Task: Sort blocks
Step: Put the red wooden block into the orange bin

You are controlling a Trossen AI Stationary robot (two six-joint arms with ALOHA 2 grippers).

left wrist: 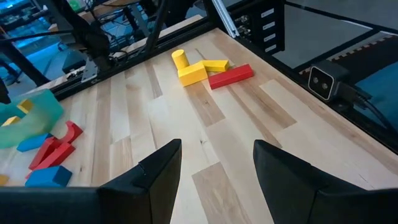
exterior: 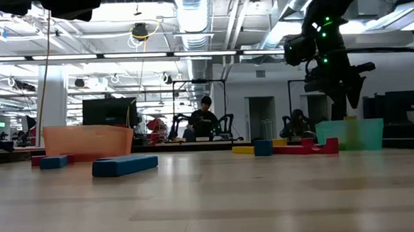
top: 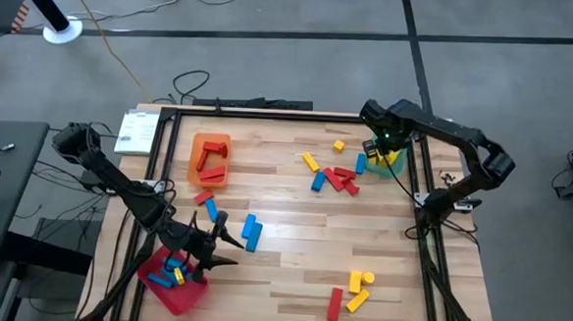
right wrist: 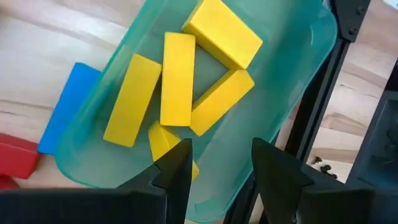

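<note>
I am holding the right tool [right wrist: 214,163] released and empty directly above the green tray [right wrist: 292,93], where yellow blocks [right wrist: 177,78] are lying beneath its fingers. A blue block [right wrist: 65,115] is resting just beside the tray. My left tool [top: 218,247], also released, is hovering beside the red tray [top: 186,295]; more blocks [top: 340,178] are lying scattered across the table [top: 291,259].

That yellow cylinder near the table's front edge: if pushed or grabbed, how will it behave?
The yellow cylinder stands upright beside a yellow bar, so a side push would probably tip it, then let it roll. It looks rigid and light. Its round side may slip between flat fingers.
</note>
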